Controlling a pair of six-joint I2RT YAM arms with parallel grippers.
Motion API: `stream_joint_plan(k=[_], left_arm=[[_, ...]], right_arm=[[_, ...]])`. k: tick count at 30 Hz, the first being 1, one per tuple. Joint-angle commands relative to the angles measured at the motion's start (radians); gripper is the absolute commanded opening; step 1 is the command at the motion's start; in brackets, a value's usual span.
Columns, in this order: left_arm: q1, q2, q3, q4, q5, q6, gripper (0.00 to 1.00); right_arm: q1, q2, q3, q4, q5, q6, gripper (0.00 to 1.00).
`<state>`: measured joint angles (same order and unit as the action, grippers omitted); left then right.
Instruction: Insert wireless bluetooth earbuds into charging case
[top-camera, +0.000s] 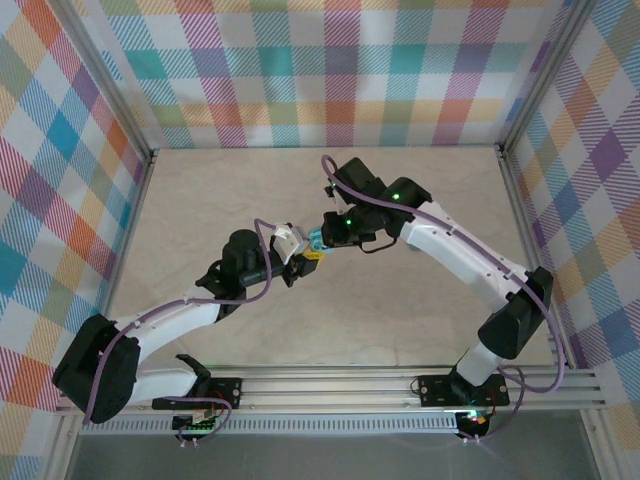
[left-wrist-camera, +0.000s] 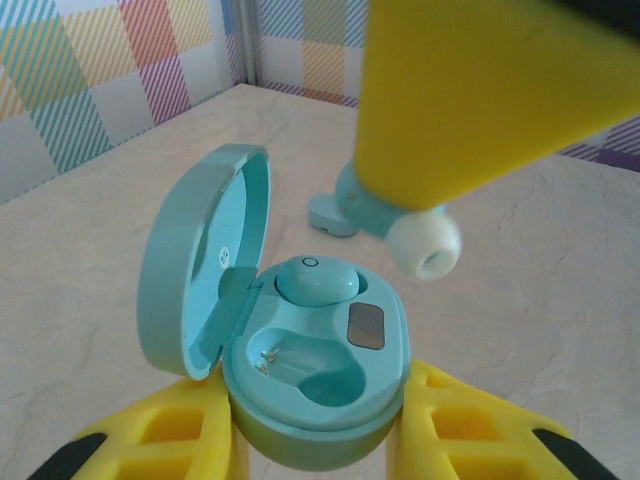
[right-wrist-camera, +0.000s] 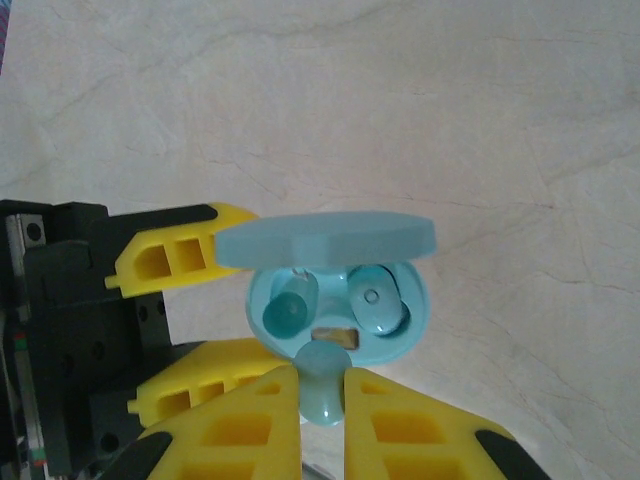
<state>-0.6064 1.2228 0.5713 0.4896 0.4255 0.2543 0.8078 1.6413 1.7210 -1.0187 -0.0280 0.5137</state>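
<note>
The light-blue charging case (left-wrist-camera: 330, 405) hangs above the table with my left gripper (left-wrist-camera: 318, 400) shut on its base and its lid (left-wrist-camera: 195, 270) swung open. One earbud (left-wrist-camera: 315, 280) sits in the far slot; the near slot (left-wrist-camera: 300, 365) is empty. My right gripper (right-wrist-camera: 322, 380) is shut on a second earbud (right-wrist-camera: 325, 390), whose white tip (left-wrist-camera: 425, 245) hangs just above and beyond the case. From the right wrist the case (right-wrist-camera: 400, 335) lies directly under that earbud, with the seated earbud (right-wrist-camera: 378, 298) on the right. Both grippers (top-camera: 312, 245) meet at mid-table.
The beige marbled table (top-camera: 400, 310) spreads around both arms. Plaid walls (top-camera: 320, 70) close in the back and sides, and an aluminium rail (top-camera: 330, 385) runs along the near edge by the arm bases.
</note>
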Motion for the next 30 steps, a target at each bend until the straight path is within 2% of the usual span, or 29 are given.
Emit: stream_joint_plan(k=[1, 25, 30], left_arm=[[-0.013, -0.008, 0.009, 0.063, 0.012, -0.012, 0.0], [-0.018, -0.02, 0.004, 0.064, 0.018, -0.02, 0.0], [-0.019, -0.031, -0.002, 0.055, 0.014, -0.018, 0.0]], right_arm=[[0.014, 0.04, 0.052, -0.008, -0.025, 0.008, 0.16], [0.018, 0.045, -0.023, 0.048, -0.008, 0.025, 0.18], [0.018, 0.056, -0.02, 0.039, -0.009, 0.022, 0.22]])
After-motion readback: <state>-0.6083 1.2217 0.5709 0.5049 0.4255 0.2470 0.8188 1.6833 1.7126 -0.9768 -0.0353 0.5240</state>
